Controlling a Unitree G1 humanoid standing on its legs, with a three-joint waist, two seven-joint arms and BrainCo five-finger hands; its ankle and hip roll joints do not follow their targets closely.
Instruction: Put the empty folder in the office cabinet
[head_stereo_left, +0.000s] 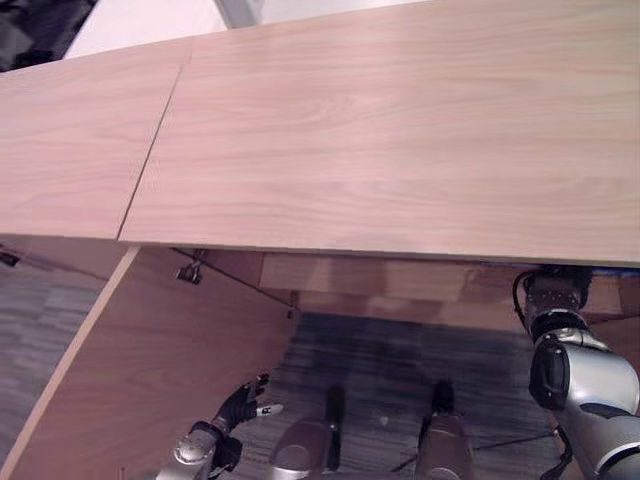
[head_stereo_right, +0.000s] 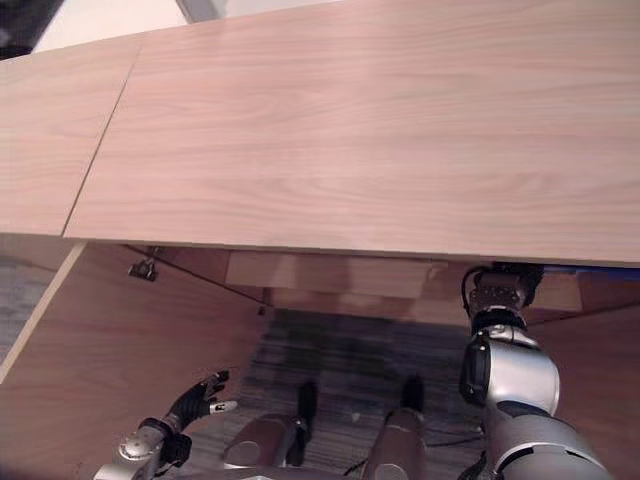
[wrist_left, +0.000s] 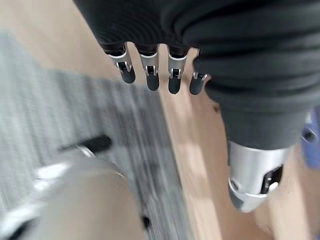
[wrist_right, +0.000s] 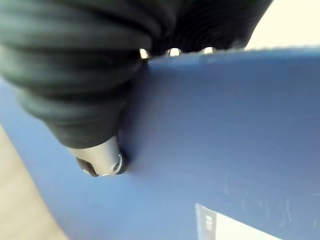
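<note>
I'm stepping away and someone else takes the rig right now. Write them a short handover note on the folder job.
Right hand: shut on the blue folder, thumb pressed on its face and fingers hooked over its top edge. In the eye views the right arm reaches under the cabinet's wooden top, so hand and folder are out of sight there.
Left hand: holds nothing, fingers relaxed, low beside the open cabinet door.
Done: door open, folder gripped and carried to the cabinet.
Left: set the folder inside, release, pull the right arm out. Whether it already rests on a shelf cannot be told.
</note>
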